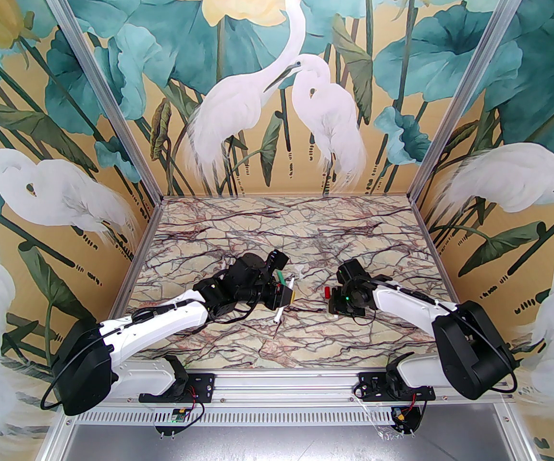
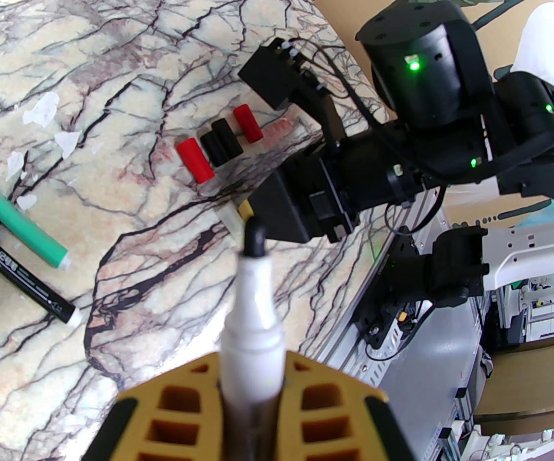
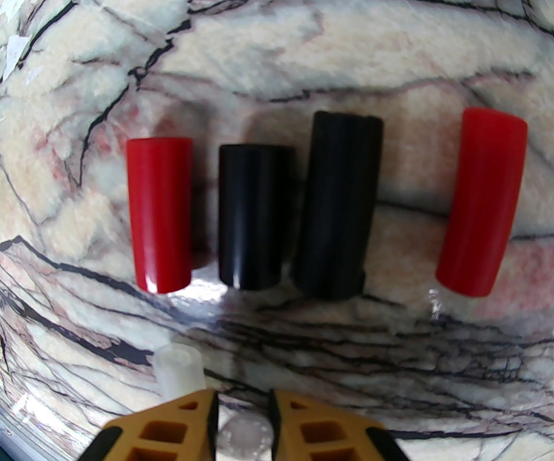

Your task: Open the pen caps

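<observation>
Left wrist — left jaws clamp white pen, black tip bare.

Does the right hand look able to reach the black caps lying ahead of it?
Probably yes: the right hand faces the black caps with bare table between; a red cap lies close beside.

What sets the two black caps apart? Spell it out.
Length: the glossy black cap is shorter than the ribbed black cap. Surface: the glossy black cap is smooth and shiny, the ribbed black cap grooved and duller. Both lie flat side by side between red caps.
</observation>
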Motion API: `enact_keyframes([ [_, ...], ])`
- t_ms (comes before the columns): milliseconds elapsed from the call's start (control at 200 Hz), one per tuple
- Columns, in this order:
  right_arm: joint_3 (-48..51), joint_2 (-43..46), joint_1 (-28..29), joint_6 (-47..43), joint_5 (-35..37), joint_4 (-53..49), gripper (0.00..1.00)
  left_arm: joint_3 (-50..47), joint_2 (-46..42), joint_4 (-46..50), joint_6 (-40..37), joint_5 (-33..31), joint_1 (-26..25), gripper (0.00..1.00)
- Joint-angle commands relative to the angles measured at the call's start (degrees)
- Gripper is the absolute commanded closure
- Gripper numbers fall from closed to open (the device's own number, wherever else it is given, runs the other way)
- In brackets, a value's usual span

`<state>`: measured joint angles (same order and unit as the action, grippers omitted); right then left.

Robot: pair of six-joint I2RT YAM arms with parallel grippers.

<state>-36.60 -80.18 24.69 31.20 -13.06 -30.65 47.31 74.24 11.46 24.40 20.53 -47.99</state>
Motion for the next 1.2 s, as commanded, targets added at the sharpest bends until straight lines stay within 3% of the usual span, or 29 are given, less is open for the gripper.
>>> enact_keyframes([
  [0,-1.84,0.84,0.17,-0.84,1.39,-0.55,0.72,1.47,0.47,0.47,0.01,1.07,0.17,0.96],
  [255,-2.84,4.64,0.16,-0.53,1.08,-2.57,0.71,1.55,0.65,1.0,0.6,-0.31,0.17,0.97],
  [420,-2.94,10.73,0.11,0.0,1.1,-4.3,0.7,1.91,0.55,2.59,1.9,-5.26,0.17,0.98],
  [705,-3.36,23.25,0.18,-0.4,-0.71,-6.08,0.55,2.9,1.88,6.25,4.97,-16.88,0.16,0.98],
  [760,-3.19,25.74,0.17,-0.76,-1.73,-5.98,0.5,3.32,2.59,7.12,5.44,-18.84,0.26,0.98],
  [950,-3.04,32.76,0.18,-1.36,-4.68,-5.97,0.11,5.04,6.03,10.3,7.3,-24.46,2.36,0.98],
  [1035,-3.39,34.22,0.18,-1.08,-5.47,-5.83,0.0,5.96,8.73,11.0,6.71,-26.03,3.52,0.98],
  [1195,-3.17,35.49,0.17,0.56,-9.0,-3.46,0.01,8.44,14.23,12.36,4.99,-29.69,5.47,0.98],
])
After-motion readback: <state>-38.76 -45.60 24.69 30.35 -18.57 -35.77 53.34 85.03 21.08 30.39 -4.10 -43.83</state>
